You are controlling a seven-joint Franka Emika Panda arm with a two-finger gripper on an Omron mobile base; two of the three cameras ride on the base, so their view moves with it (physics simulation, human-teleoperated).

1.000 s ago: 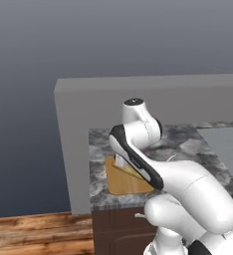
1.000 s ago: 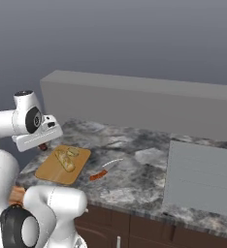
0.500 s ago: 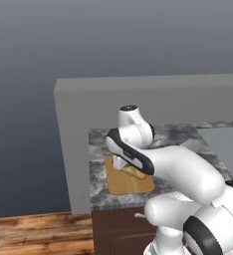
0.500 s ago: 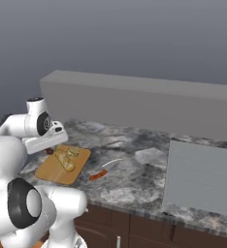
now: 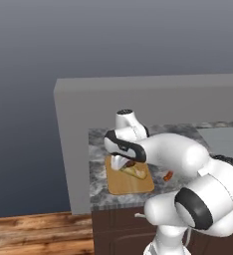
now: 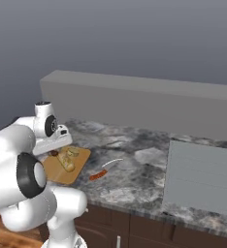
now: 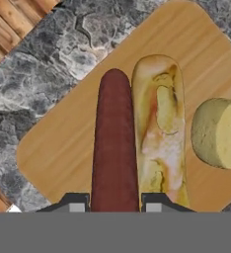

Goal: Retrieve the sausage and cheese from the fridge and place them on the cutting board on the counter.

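Observation:
My gripper is shut on the sausage, a dark red-brown cylinder that reaches from between the finger tips out over the tan cutting board. Close beside it on the board lie a bread loaf and a round yellow piece of cheese. In the right base view the gripper hangs low over the board at the left end of the marbled counter. The left base view shows the board under the hand. The fridge is out of view.
A knife with an orange-red handle lies on the counter just right of the board. A flat grey panel is set into the counter further right. A grey wall runs behind the counter. The wooden floor shows beyond the counter's left end.
The arm has swung forward and down toward the cutting board, bringing the hand with the sausage low over it. The things on the counter have not moved.

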